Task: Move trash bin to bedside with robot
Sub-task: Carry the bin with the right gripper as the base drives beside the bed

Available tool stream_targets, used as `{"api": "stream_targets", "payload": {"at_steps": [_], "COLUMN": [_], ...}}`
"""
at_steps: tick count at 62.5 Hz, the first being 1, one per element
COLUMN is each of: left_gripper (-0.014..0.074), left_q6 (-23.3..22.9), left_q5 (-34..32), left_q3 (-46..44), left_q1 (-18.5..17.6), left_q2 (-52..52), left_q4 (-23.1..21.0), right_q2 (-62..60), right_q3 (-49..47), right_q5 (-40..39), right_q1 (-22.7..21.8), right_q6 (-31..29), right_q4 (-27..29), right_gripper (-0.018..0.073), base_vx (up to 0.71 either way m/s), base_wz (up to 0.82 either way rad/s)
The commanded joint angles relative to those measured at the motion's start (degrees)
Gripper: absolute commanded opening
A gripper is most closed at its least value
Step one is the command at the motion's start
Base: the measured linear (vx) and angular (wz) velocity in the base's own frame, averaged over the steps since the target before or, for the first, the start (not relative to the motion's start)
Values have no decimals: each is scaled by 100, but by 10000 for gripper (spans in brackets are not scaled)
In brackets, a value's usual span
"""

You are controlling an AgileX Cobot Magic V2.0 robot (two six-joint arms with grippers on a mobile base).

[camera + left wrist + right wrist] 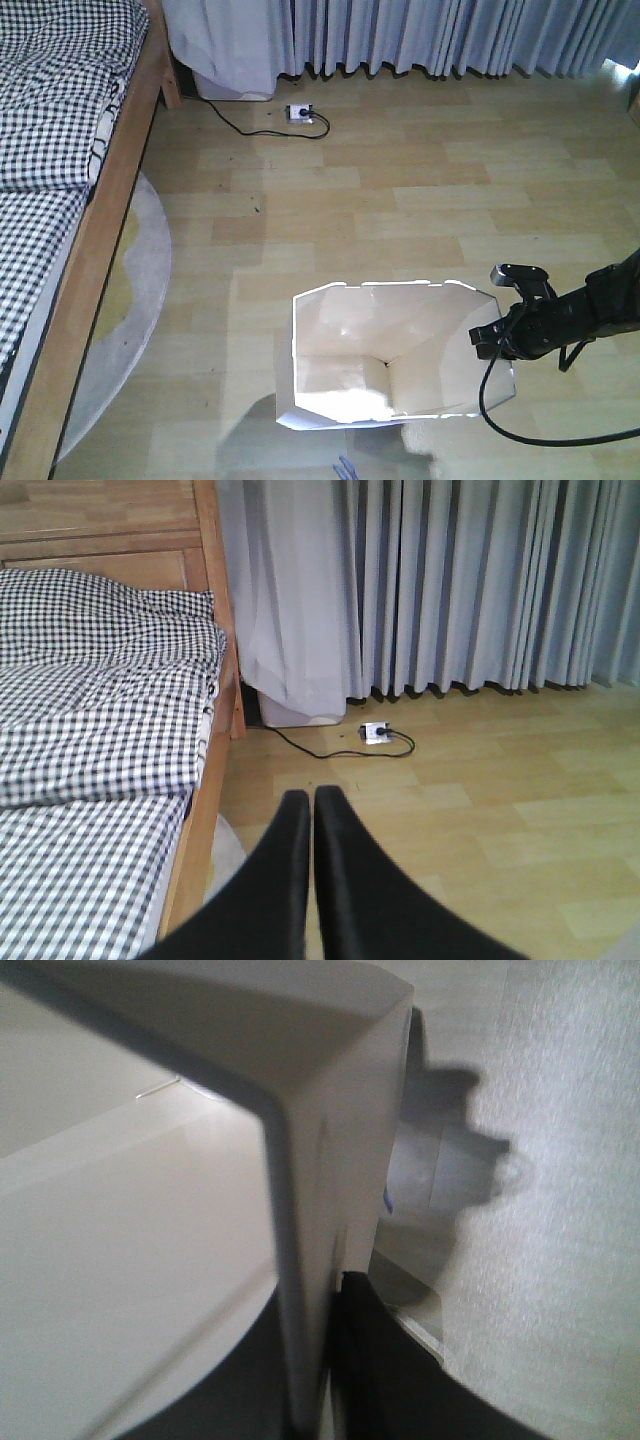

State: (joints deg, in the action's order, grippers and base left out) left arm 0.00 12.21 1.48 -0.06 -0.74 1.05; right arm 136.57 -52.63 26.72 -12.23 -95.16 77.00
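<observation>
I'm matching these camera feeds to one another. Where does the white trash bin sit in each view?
Exterior front-facing: trash bin at lower centre, right pincer on its right rim.
Left wrist: just a bit of its edge, in the lower right corner.
Right wrist: the trash bin fills the left and centre.
Shared landmark: checked bed, at left in the front and left-wrist views.

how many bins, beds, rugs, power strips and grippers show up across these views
trash bin: 1
bed: 1
rug: 1
power strip: 1
grippers: 2, the left gripper and the right gripper
total: 6
</observation>
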Motion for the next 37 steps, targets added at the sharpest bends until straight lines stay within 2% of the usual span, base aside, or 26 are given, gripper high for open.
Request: {"api": "stream_targets", "payload": {"at_steps": [1, 37], "left_gripper": [-6, -6], "left_q6": [0, 0], "left_q5": [-392, -392], "left_q3": [108, 108], "left_q1": [-13, -13], "left_q2": [-81, -81], "left_q4": [-23, -23], "right_q2": [-435, -435], "right_q3": [-63, -63], "right_q5": [1187, 1187], "right_q1": [-21, -21], "right_q6": [-9, -9], "right_q4": [256, 256], "right_gripper": [-6, -6], "base_vx": [41, 40], "base_wz": [0, 3]}}
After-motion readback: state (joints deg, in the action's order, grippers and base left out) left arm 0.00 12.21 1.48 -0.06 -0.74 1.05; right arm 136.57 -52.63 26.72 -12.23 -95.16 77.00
